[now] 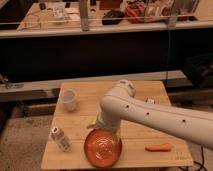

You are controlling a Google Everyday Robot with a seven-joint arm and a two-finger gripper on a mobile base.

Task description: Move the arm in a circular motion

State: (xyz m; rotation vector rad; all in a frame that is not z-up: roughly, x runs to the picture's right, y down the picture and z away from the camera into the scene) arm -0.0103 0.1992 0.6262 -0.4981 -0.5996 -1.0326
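The thick glossy white arm [150, 117] reaches in from the lower right over the wooden table [82, 115]. It bends at a rounded joint [124, 90] and turns down toward the table's front. My gripper [101, 128] is at the arm's lower end, well above an orange bowl [103, 148], and is mostly hidden by the arm.
A white cup [68, 100] stands at the table's back left. A small white can [61, 138] stands at the front left. An orange carrot-like piece [158, 147] lies at the front right. A dark counter with clutter runs behind the table.
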